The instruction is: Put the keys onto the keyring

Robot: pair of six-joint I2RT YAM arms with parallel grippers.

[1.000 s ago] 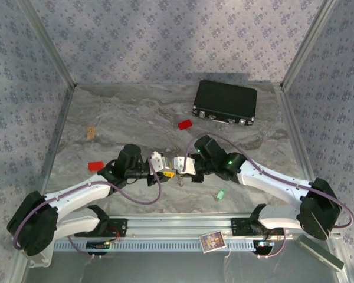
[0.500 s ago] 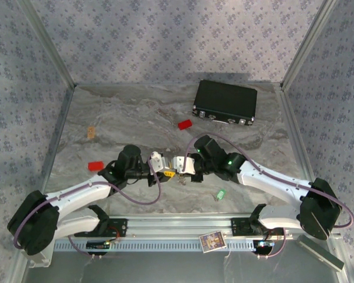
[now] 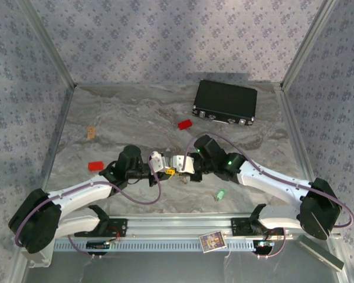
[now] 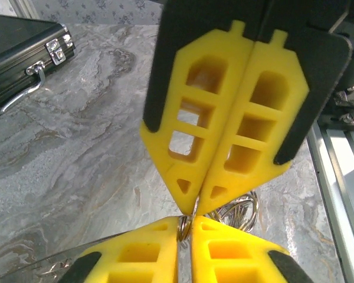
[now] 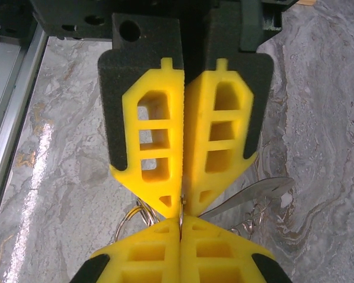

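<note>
Left end effector meeting right end effector, keyring pinched between

My counter has a grey marbled top. A black case lies flat at its far right. 1 small red piece sits near the case's left end. A second red piece lies on my left, with a tan chip beyond it. A green key lies near the front edge.
</note>
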